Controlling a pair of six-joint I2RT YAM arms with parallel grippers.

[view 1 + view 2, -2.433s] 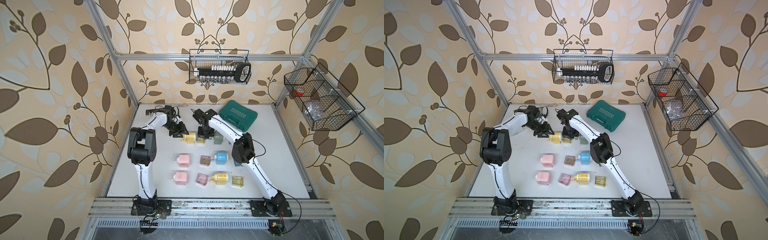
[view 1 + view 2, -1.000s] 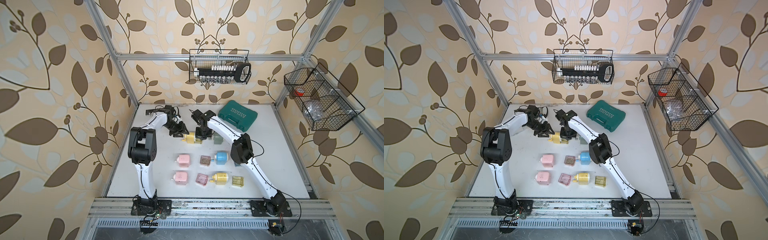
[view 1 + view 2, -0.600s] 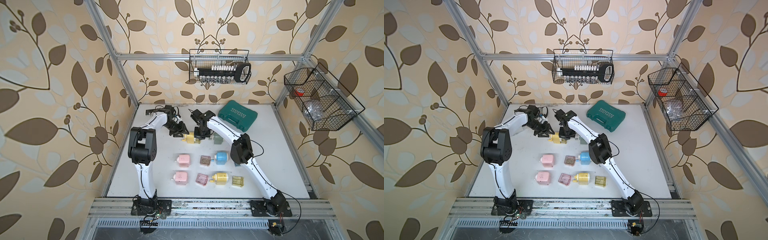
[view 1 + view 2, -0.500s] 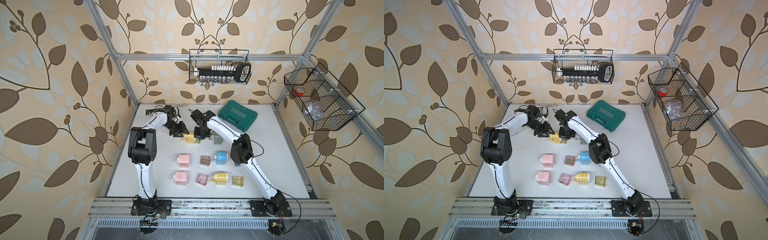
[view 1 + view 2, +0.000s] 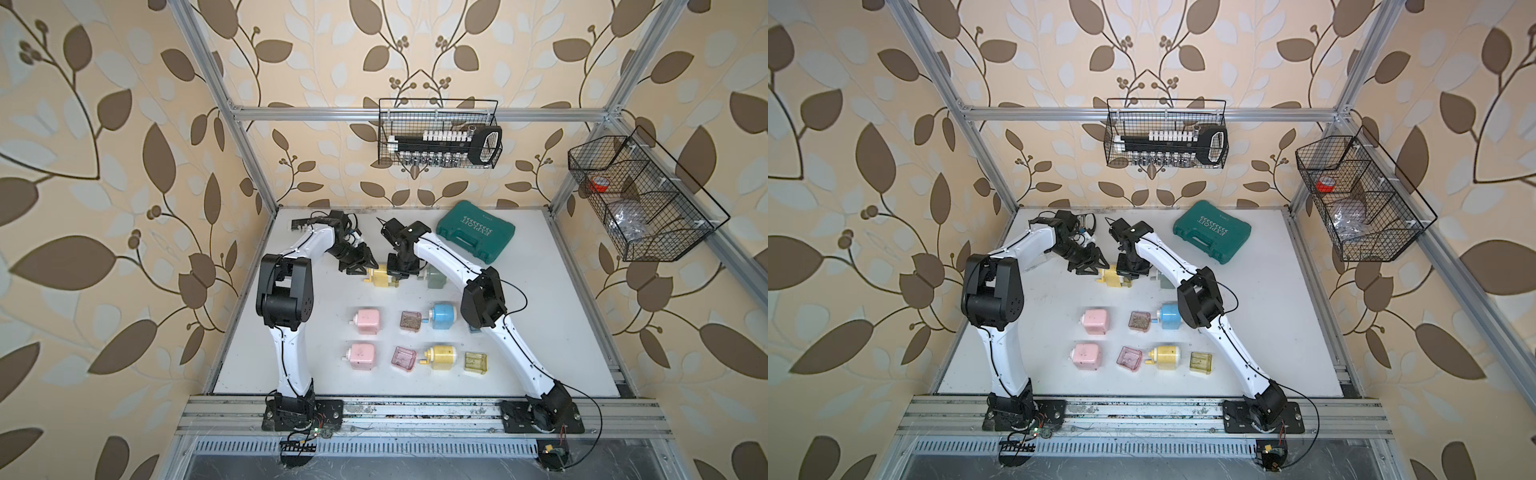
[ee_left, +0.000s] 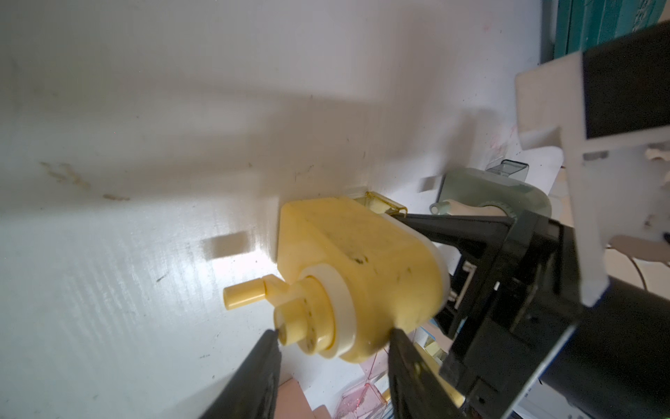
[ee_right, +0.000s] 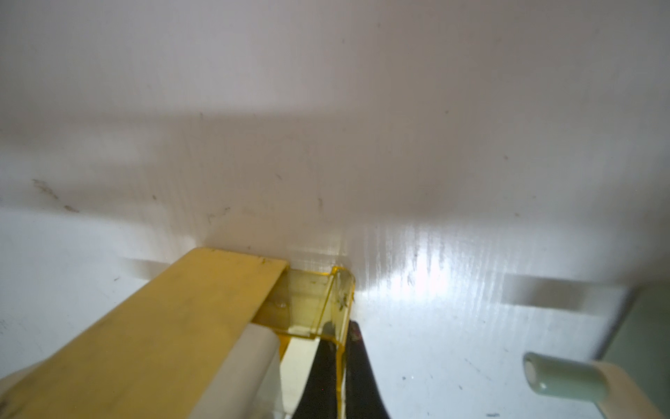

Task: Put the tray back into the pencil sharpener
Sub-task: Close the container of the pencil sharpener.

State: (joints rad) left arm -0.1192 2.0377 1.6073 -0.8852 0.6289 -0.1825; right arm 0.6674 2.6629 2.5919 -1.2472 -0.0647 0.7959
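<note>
Right wrist: R gripper (image 7: 339,328) tight on tray (image 7: 308,301), partway in sharpener (image 7: 163,326).

The white worktop (image 5: 561,316) is scuffed and speckled. A teal case (image 5: 475,236) lies flat at the back. Nearer the middle sits the back yellow sharpener (image 5: 380,277), a clear yellow tray (image 7: 311,304) poking out of its end, and a grey-green sharpener (image 5: 435,277) is just beside it. The next row has a pink sharpener (image 5: 368,321), a brownish tray (image 5: 410,321) and a blue sharpener (image 5: 442,316). In front are a second pink sharpener (image 5: 363,356), a pink tray (image 5: 404,358), a front yellow sharpener (image 5: 442,357) and a loose yellow tray (image 5: 475,363).
</note>
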